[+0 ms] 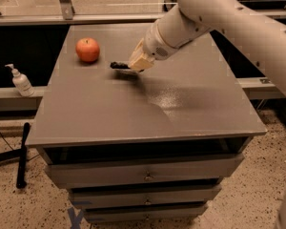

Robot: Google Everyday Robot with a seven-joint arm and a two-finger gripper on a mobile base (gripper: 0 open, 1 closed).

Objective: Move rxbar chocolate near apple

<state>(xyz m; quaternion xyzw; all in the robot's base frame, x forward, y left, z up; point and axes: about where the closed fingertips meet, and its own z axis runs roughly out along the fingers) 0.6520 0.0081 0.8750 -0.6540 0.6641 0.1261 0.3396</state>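
Observation:
The apple (87, 49) is round and red-orange and sits on the grey table (105, 113) at the far left. My gripper (133, 66) is a short way to the right of the apple, just above the tabletop, and is shut on the rxbar chocolate (118, 65). The bar's black end sticks out to the left of the pale fingers (141, 61), pointing toward the apple. The rest of the bar is hidden by the gripper. The white arm reaches in from the upper right.
The table has drawers (145, 175) below its front edge. A white pump bottle (21, 81) stands on a low ledge left of the table. A black stick (22, 154) lies on the floor at the left. A railing runs behind the table.

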